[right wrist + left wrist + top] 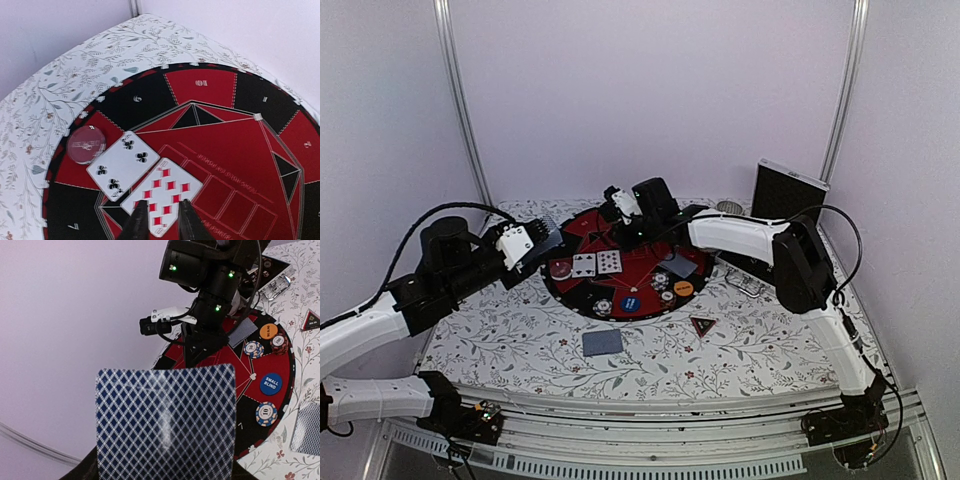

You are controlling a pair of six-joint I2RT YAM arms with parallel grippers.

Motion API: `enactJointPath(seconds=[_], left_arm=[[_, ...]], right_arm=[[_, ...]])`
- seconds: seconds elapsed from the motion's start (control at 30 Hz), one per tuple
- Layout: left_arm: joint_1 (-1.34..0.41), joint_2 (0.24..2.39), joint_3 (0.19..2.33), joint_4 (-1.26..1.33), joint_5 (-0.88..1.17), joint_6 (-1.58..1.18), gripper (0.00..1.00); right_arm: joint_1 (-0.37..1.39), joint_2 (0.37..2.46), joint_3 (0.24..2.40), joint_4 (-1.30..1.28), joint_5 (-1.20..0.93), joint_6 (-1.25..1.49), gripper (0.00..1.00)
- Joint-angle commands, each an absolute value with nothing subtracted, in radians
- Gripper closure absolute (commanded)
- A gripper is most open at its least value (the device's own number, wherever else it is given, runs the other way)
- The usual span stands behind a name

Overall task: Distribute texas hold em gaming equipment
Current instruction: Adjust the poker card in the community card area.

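Observation:
A round red-and-black poker mat (642,245) lies mid-table. My left gripper (532,243) is shut on a blue-backed playing card (165,420), held above the mat's left edge; the card hides the fingers. My right gripper (161,222) is open just over a face-up diamonds card (162,192), its fingertips (140,222) straddling the card's near end. A face-up clubs card (120,165) and a red disc (86,145) lie beside it. A blue disc (630,301), an orange disc (683,287), striped chips (603,307) and a face-down card (680,264) rest on the mat.
A black-red triangular marker (702,325) and another face-down card (602,343) lie on the floral cloth in front of the mat. A silver-edged black case (787,190) stands at the back right. The right arm (210,285) reaches over the mat's far side.

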State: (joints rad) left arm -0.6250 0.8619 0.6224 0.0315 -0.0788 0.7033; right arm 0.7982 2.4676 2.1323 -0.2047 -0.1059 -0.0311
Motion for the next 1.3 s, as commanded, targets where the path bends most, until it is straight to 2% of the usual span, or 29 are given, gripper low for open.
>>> enactJointPath(seconds=[0.0, 0.07, 0.2, 0.7, 1.27], left_arm=[[-0.615, 0.85, 0.648, 0.043, -0.07, 0.692, 0.43], [-0.614, 0.851, 0.648, 0.043, -0.071, 0.692, 0.43], [-0.615, 0.853, 0.647, 0.043, -0.071, 0.692, 0.43], [-0.615, 0.853, 0.647, 0.041, -0.064, 0.692, 0.43], [-0.615, 0.85, 0.646, 0.039, -0.053, 0.694, 0.43]], right_arm=[[0.774, 2.512, 2.125, -0.199, -0.115, 0.123, 0.92], [0.773, 2.551, 2.147, -0.215, -0.097, 0.14, 0.98], [0.769, 2.592, 2.155, -0.219, -0.043, 0.199, 0.99], [0.765, 2.694, 2.19, -0.239, -0.211, 0.305, 0.99], [0.766, 2.656, 2.214, -0.257, -0.234, 0.291, 0.99]])
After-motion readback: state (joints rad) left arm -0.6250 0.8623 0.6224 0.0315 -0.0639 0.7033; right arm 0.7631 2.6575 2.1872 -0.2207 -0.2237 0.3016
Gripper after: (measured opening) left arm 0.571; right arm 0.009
